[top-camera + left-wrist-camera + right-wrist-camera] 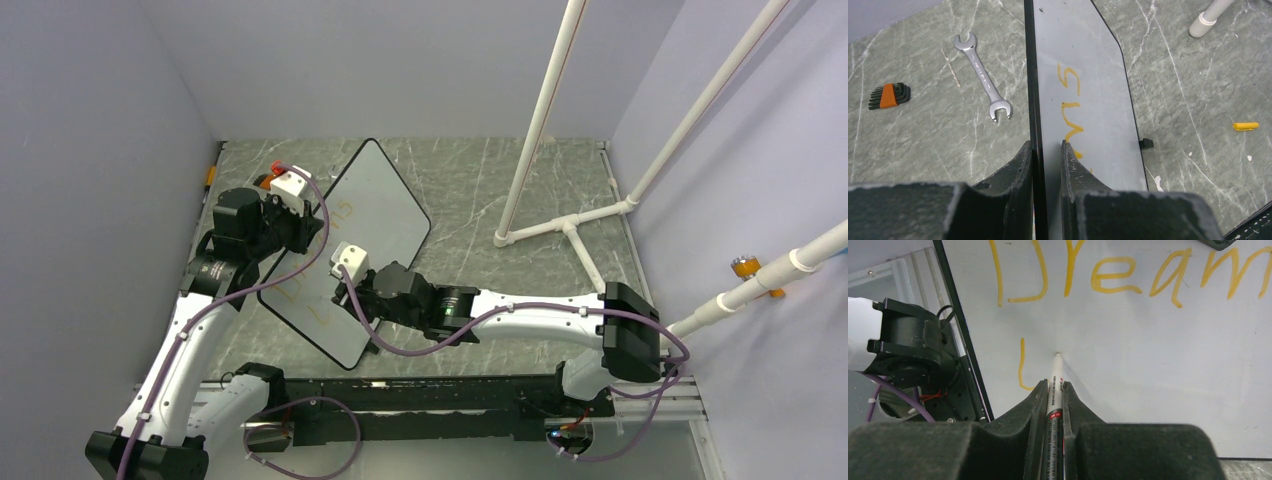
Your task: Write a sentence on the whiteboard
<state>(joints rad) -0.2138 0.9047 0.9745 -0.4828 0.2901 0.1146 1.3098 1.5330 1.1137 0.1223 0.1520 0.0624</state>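
The right gripper [1054, 385] is clenched on a white marker [1057, 367]. The marker's barrel runs forward between the two fingers and its tip sticks out just past them. Straight ahead of that gripper is the whiteboard [1148, 365], and the marker's tip appears to touch its white face. Just left of the tip is a single orange-yellow "L". Farther up the board from the gripper is the first line of the sentence [1118, 277], which reads "Dream" before it runs off the right edge of the view.

The left gripper [1047, 145] is grasping the whiteboard by its black-rimmed edge, with one finger on the written face and one on the back. The board runs away from these fingers, seen nearly edge-on. Just beyond the right finger are the last yellow letters of the first line. A small black clip [1146, 143] sits on the board's far rim, to the gripper's right.

On the grey marbled table [923, 140], a wrench [983, 82] lies left of the gripper, near the board's edge. A set of hex keys [889, 96] lies farther left. A yellow cap [1245, 126] lies well to the right, and a white pipe [1210, 15] stands at the far right.
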